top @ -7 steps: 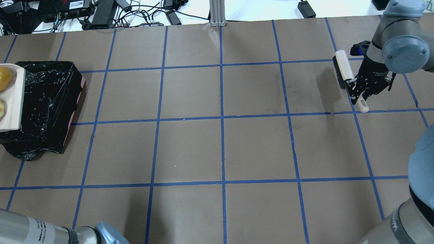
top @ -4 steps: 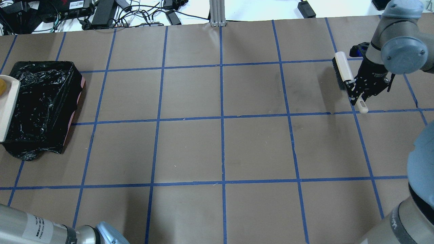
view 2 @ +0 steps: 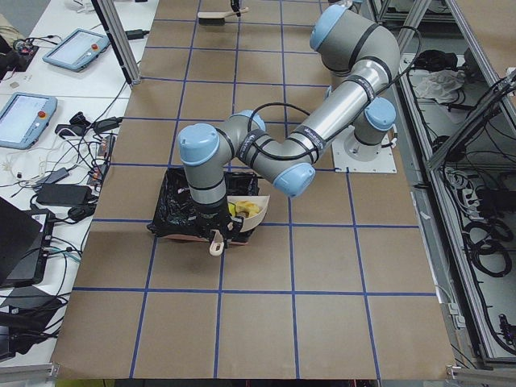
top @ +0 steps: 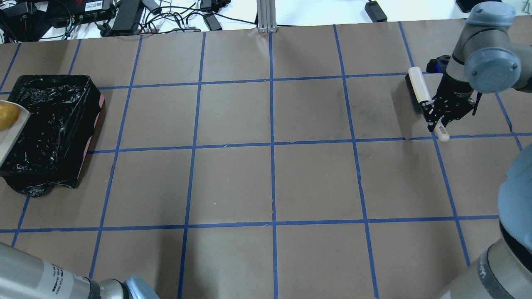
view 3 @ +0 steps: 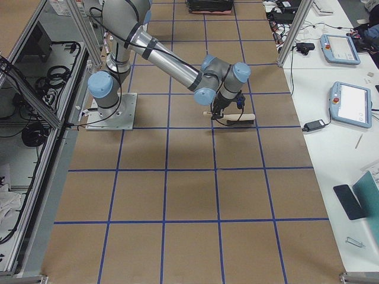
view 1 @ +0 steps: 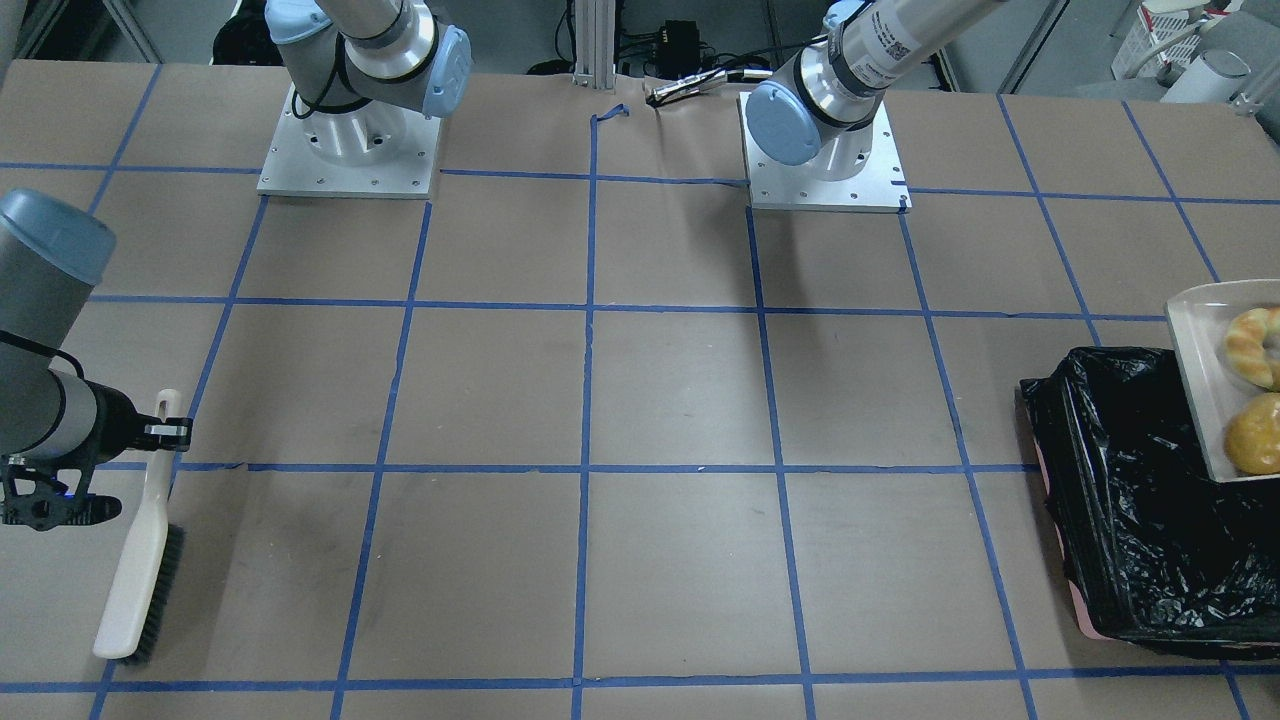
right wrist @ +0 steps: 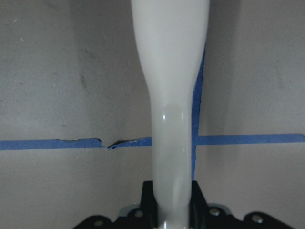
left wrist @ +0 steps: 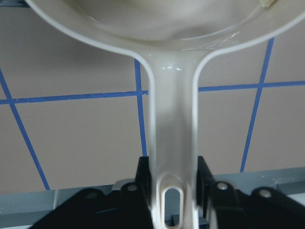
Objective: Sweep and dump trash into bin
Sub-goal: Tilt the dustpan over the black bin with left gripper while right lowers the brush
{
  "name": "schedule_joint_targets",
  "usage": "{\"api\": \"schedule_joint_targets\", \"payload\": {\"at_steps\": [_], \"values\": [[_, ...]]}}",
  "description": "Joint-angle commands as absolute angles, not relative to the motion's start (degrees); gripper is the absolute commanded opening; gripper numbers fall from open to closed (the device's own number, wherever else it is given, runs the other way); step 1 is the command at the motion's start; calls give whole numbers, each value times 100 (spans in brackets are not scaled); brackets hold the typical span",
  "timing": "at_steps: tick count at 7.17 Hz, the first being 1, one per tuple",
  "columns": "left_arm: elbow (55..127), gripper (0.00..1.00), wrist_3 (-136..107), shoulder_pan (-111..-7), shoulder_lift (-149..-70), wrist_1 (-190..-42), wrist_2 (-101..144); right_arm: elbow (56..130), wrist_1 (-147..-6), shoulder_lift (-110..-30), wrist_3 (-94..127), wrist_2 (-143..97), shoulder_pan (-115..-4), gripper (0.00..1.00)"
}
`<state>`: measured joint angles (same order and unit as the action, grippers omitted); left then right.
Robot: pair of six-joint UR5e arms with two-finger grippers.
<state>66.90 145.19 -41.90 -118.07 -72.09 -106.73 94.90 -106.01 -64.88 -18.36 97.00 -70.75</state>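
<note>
Table (top: 270,178): brown paper ruled into squares by blue tape; all clock directions below are read in the overhead view.
Bin (top: 54,124): black-lined box at the table's 9 o'clock side, mouth open upward.
Dustpan (view 1: 1210,380): cream pan held off the table above the bin's 9 o'clock rim, apparently tilted. Its long axis runs roughly 9 to 3 o'clock, with the handle toward 9 and the pan body reaching toward 3, over the liner.
Brush (top: 417,85): white-backed, dark-bristled, at the table's 2 o'clock corner and well apart from the bin. Its long axis runs about 11 to 5 o'clock, head toward 11.
Right gripper (top: 434,116): jaws pinch the brush handle near its 5 o'clock end.
Left gripper (left wrist: 172,176): jaws pinch the dustpan handle just above its hanging slot; the pan lies straight ahead of the jaws.
Trash (view 1: 1256,345): two yellow bread-like pieces lying on the pan, not yet in the bin.
Governing relation: the load sits directly above the liner's edge, so the bin lies below the pan and toward 3 o'clock. The left gripper is by far the nearer one.
Step, as judged: dumping. Tipping the pan's open end down toward 3 o'clock should slide both pieces in, and a piece could roll off the 9 o'clock rim.
</note>
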Motion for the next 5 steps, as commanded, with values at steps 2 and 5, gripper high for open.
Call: {"api": "schedule_joint_targets", "payload": {"at_steps": [2,5], "values": [[6697,1,14976,-4657,-11813,-6742,-11345,9492,-10626,-6469,-1828,9721,-7075,53],[6697,1,15046,-4790,-11813,-6610,-11548,9483,-10705,-6460,-1811,9747,-7075,78]]}}
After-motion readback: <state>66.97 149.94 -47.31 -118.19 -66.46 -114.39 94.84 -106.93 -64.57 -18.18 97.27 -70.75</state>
